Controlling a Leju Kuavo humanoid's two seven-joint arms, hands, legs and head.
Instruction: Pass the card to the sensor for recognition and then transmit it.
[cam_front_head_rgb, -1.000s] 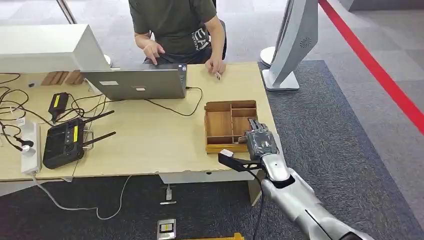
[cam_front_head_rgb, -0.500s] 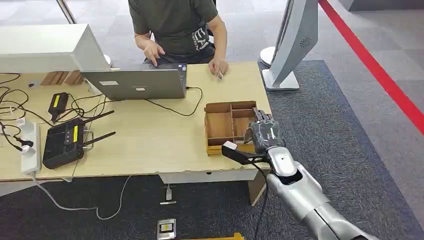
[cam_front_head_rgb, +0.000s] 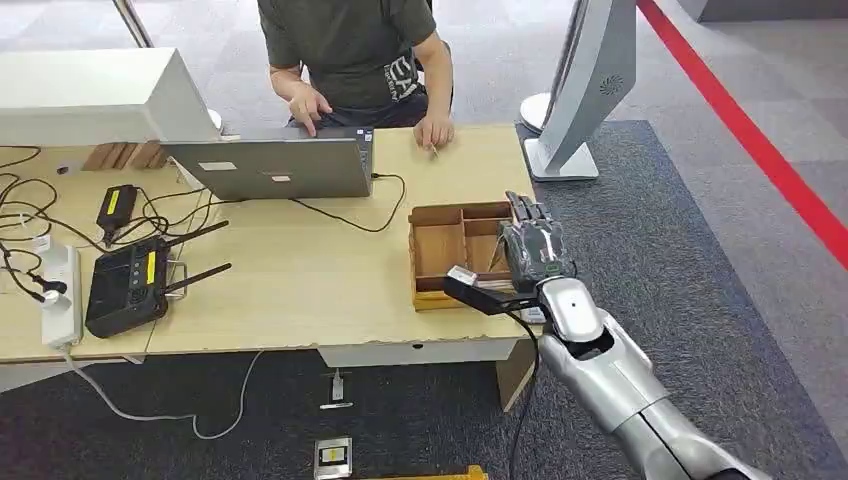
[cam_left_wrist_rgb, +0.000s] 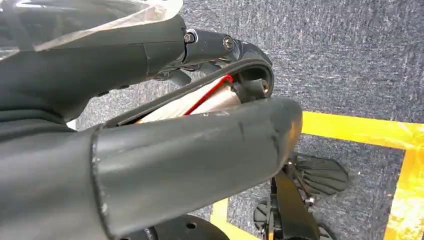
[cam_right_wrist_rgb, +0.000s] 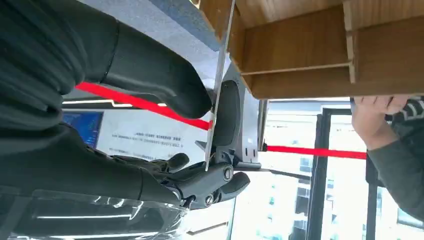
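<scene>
The right hand (cam_front_head_rgb: 533, 252) pinches a thin card (cam_right_wrist_rgb: 220, 80) over the wooden tray (cam_front_head_rgb: 440, 250), right of the middle. The left hand (cam_left_wrist_rgb: 150, 150) looks open; I cannot tell if it holds anything.

Left hand (cam_left_wrist_rgb: 165, 145) hangs over grey carpet (cam_left_wrist_rgb: 350, 55), fingers open, yellow floor tape (cam_left_wrist_rgb: 360, 130) beneath.
</scene>
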